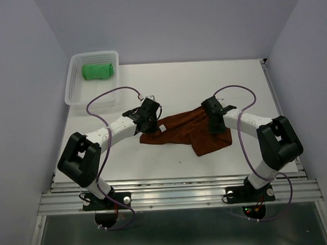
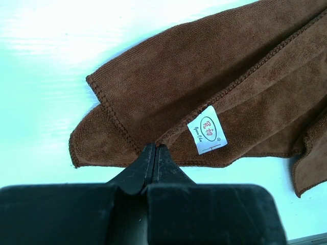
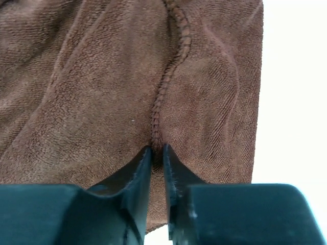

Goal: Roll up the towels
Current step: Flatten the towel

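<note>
Top external view is showing a white basket (image 1: 74, 91) sitting at the far left corner of the table (image 1: 205, 80), holding a rolled green towel (image 1: 98, 70). Mid-table, the brown towel (image 1: 180, 131) is lying rumpled, the left gripper (image 2: 155, 149) pinching its labelled edge, the right gripper (image 3: 157, 151) clamping its stitched hem

Brown towel (image 1: 188, 131) bearing a white tag (image 2: 207, 130) with red print — green roll (image 1: 98, 70) in a white mesh basket (image 1: 71, 92).
</note>
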